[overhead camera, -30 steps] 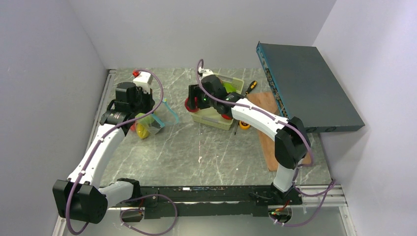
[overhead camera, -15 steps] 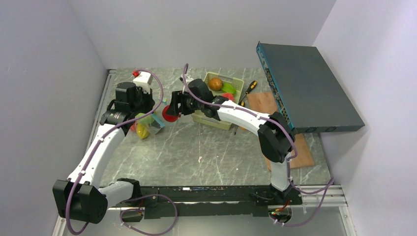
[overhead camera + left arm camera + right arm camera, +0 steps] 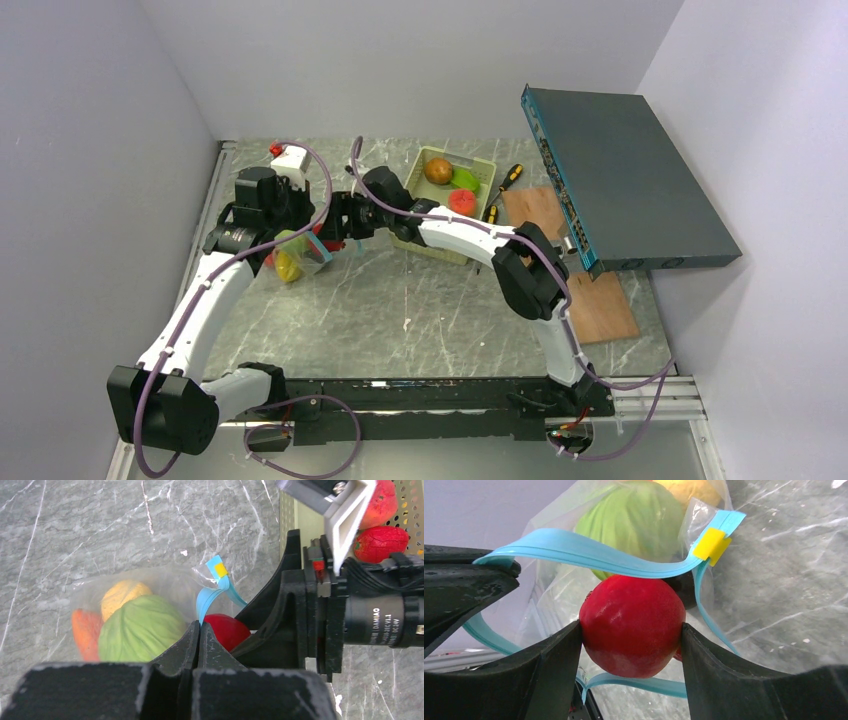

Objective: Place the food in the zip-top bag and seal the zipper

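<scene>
1. Swinging left from the pale green basket, the right gripper has carried a red toy fruit to the bag's mouth within the last second. Its jaws clasp the fruit on both sides.
2. Nearest, the zip-top bag lies on the marble table, left of centre. It holds a green piece, a yellow piece and an orange piece.
3. The left gripper is clenched on the light blue zipper, lifting one lip so the mouth gapes.
4. The fruit sits between the zipper's two strips, seemingly only partly inside. It should go deeper before release, with the left pinch steady, or it may roll out.
5. Farthest, the basket holds a brown piece, a green one and two red ones, all yet to be bagged.
</scene>
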